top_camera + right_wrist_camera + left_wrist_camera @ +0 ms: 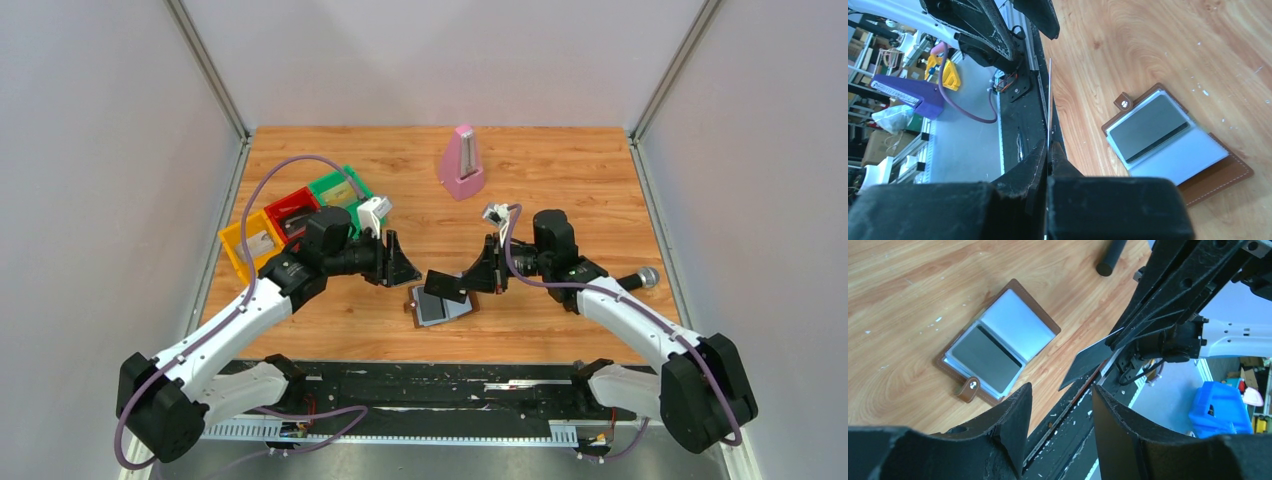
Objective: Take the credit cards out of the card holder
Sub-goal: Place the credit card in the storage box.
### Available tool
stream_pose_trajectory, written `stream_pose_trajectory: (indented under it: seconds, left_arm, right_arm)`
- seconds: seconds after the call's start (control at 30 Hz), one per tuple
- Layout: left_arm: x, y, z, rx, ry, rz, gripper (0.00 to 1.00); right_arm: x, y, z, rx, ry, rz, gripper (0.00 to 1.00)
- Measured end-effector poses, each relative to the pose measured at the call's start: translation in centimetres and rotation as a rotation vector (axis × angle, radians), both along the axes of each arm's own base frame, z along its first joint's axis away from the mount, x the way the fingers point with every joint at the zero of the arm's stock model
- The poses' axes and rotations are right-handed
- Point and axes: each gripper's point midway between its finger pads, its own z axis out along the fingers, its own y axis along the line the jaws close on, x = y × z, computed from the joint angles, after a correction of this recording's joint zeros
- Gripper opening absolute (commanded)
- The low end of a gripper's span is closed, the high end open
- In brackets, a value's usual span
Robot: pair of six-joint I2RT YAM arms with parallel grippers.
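Observation:
The card holder (441, 306) lies open on the wood near the table's front edge, brown rim, grey-blue inside. A dark grey credit card (984, 357) sits in its left pocket, also seen in the right wrist view (1148, 127). The clasp tab (969, 389) sticks out at the middle of its left edge. My right gripper (472, 282) is shut on a dark credit card (444, 285), held well above the holder; that card shows edge-on in the right wrist view (1049, 95) and flat in the left wrist view (1089, 361). My left gripper (402, 266) is open and empty, just left of the held card.
A pink metronome (462, 160) stands at the back centre. Yellow (246, 246), red (292, 208) and green (340, 188) trays sit at the left. A black-handled microphone (640, 278) lies at the right. A black rail (450, 380) runs along the front edge.

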Motion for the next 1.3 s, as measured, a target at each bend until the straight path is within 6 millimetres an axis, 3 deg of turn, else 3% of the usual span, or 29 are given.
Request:
stream_pose_trajectory:
  seconds: [0.33,0.7,0.9,1.03,1.2,1.3]
  left_arm:
    - [-0.9,-1.2,-0.3,-0.053,0.021,-0.091,0.56]
    - [-0.6,-2.1,-1.5,-0.168,0.078,-0.034,0.62]
    - [0.7,-2.9,-1.0,-0.275,0.105,0.038,0.61]
    - [1.5,-3.4,0.2,-0.331,0.088,0.057,0.52]
    - [1.9,-3.5,1.2,-0.365,0.065,0.065,0.24]
    - [2.0,-3.6,1.5,-0.374,0.052,0.068,0.21]
  right_arm:
    - [-0.8,0.0,0.4,0.019,0.059,0.028,0.0]
    - [2.5,-0.6,1.7,0.125,0.213,-0.326,0.0]
    - [2.7,-1.1,2.2,0.232,0.302,-0.464,0.0]
    - [2.6,-1.1,3.4,0.284,0.307,-0.478,0.04]
    - [2.4,-1.1,3.8,0.311,0.324,-0.477,0.07]
    - [2.1,-0.9,3.7,0.307,0.336,-0.458,0.07]
